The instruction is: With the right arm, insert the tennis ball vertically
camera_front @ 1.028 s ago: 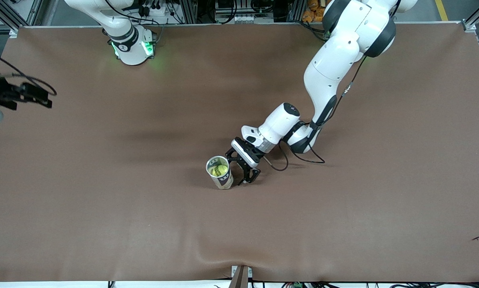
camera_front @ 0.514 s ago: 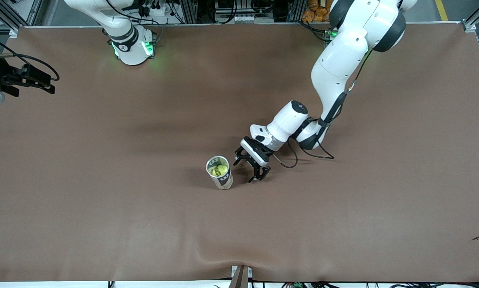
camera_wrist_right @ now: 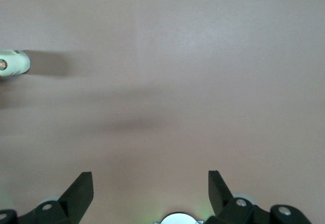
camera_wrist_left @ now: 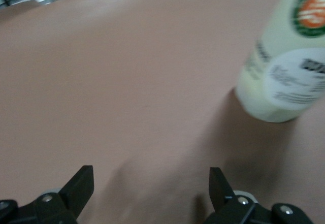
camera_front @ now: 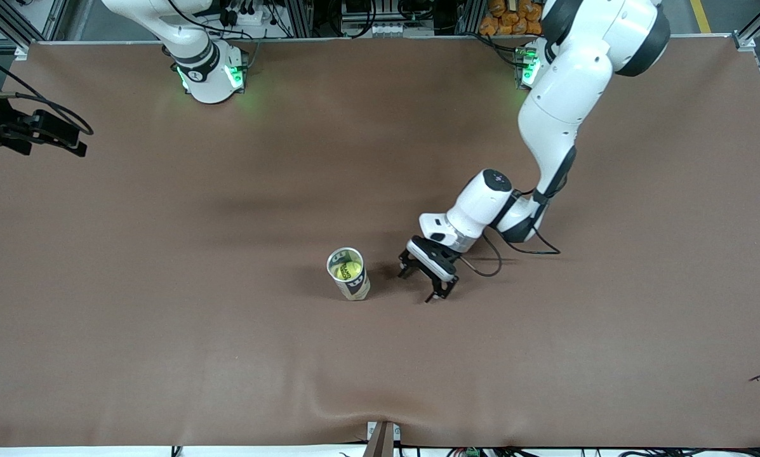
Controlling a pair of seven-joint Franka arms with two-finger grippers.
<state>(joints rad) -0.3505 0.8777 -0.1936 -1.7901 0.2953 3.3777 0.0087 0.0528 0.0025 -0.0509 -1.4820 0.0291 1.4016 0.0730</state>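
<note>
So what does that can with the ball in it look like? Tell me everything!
The can is a see-through tube with a label: a dark band near the bottom, and in the left wrist view a pale side with a green and orange badge. It stands upright on the brown table, much nearer the left arm's end than the right's, its top open. A yellow-green ball sits inside. Nothing touches the can but the table; the left tool is open beside it, apart.
</note>
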